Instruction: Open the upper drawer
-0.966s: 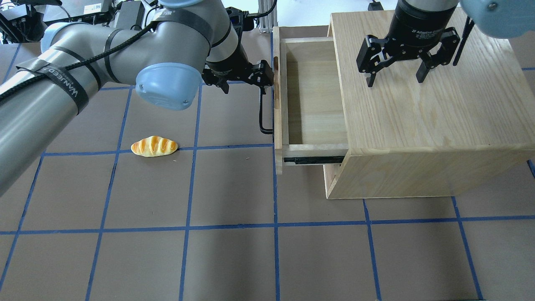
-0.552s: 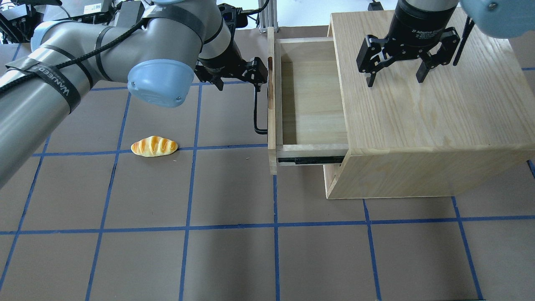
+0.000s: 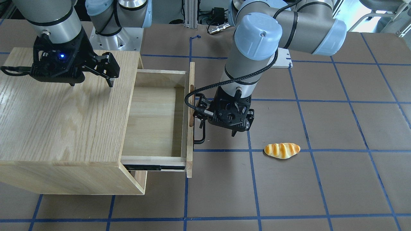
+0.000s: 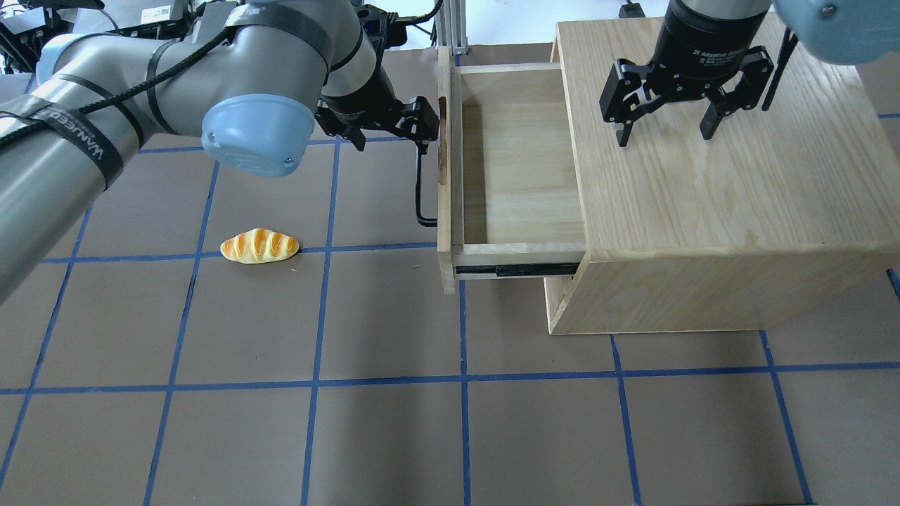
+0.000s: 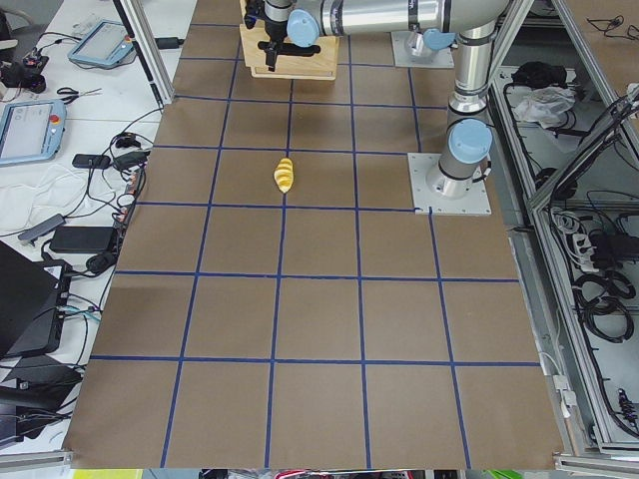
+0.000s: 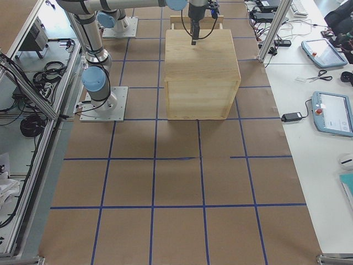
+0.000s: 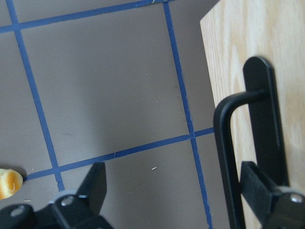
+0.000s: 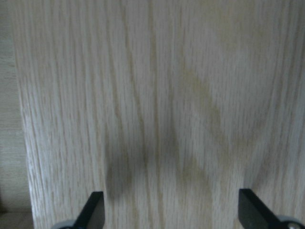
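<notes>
upper drawer [image 4: 520,161] wide open, left gripper [image 4: 392,144] at handle [image 4: 420,190] (jaws spread)

White letters on the black cloth strap [image 4: 98,144] wrapped round the big grey left robot arm [image 4: 42,183] spell "WANEED". Small white words on the round black top [image 4: 705,55] of the right gripper [image 4: 664,133] say "2F Adaptive", and the rest is hidden.

Bright even overhead light, soft shadows, blurry right wrist view

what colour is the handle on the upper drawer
The handle is plain black, against the light oak upper drawer; clearest in the left wrist view.
</notes>
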Controlling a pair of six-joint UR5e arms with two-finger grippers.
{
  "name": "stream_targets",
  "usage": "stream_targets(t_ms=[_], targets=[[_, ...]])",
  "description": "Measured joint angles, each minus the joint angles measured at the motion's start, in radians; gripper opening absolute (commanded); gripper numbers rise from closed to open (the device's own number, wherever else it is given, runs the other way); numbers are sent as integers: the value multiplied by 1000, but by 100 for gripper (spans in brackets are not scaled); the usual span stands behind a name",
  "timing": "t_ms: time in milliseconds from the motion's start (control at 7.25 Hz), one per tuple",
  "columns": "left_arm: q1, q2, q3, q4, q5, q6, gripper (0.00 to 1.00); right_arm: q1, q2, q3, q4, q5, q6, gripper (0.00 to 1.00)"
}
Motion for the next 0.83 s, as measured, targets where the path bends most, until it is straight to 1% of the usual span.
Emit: stream_targets(t_ms=[828], targets=[[25,27,8,-29,4,26,100,0,0,0,0,0,1,100]])
